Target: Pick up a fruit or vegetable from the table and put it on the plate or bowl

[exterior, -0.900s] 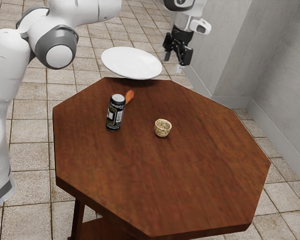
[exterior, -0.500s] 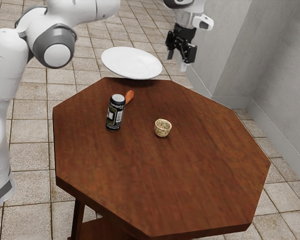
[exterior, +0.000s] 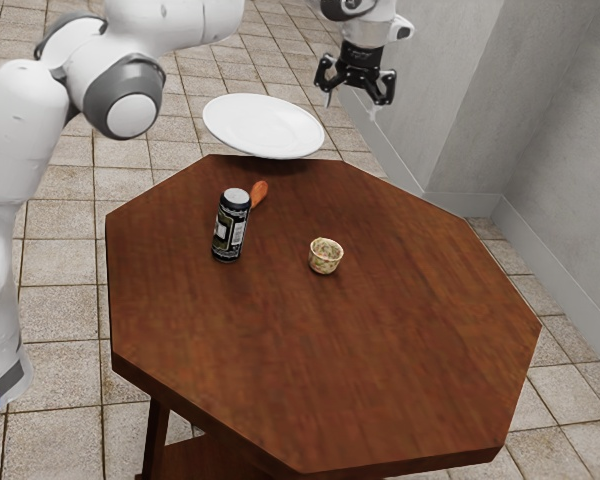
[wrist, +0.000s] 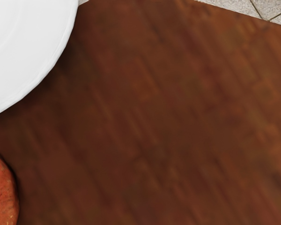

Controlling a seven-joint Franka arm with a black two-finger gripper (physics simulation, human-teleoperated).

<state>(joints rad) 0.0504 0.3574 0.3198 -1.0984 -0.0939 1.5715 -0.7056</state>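
Exterior view first: I see my gripper (exterior: 356, 92) hanging high over the far side of the table (exterior: 380, 330), off the exterior view's right of the white plate (exterior: 263, 125), its fingers spread apart with nothing between them. The plate sits at the table's far edge, partly overhanging it. A dark jar (exterior: 230, 225) stands upright directly in front of the sweet potato (exterior: 259, 192) and hides its near end; I cannot tell if they touch. A small patterned cup (exterior: 326, 255) sits well apart, toward the exterior view's right. The sweet potato lies flat between jar and plate, long axis running from the jar toward the plate. On the wrist view its tapered tip (wrist: 2, 197) points toward the plate's (wrist: 23, 42) side, with bare wood between them.
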